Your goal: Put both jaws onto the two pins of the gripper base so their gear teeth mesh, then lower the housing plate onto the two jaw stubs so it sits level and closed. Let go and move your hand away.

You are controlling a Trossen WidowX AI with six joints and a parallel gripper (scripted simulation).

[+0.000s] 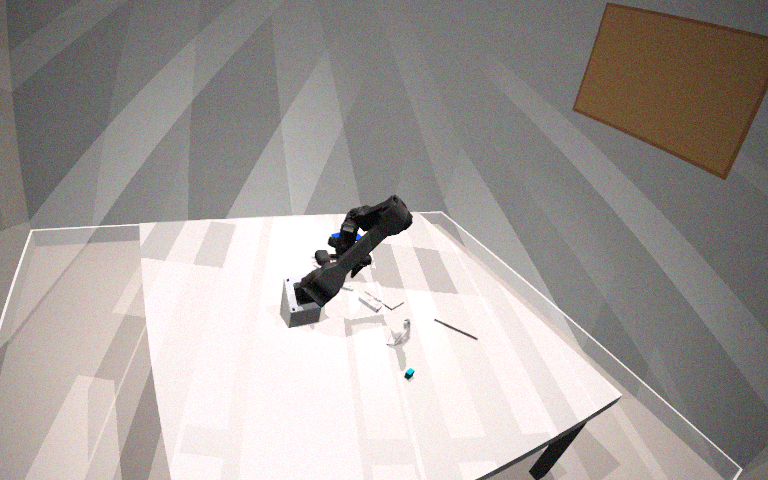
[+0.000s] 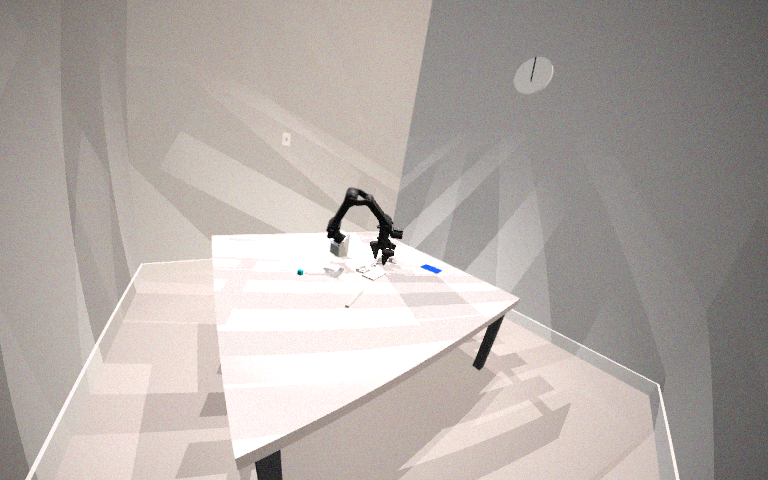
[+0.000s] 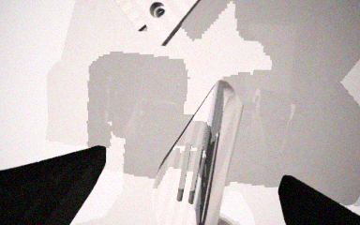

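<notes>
Between the spread black fingers of the hand (image 1: 339, 257) (image 2: 380, 261) (image 3: 192, 175), a pale, ridged upright piece (image 3: 217, 141) stands near the middle in the wrist view, with open room on either side of it. At eleven o'clock, a flat pale part with a round hole (image 3: 157, 10) lies beyond the fingertips, leaving a passage over the tabletop (image 1: 254, 384) (image 2: 294, 350) (image 3: 28, 94) between the two.
</notes>
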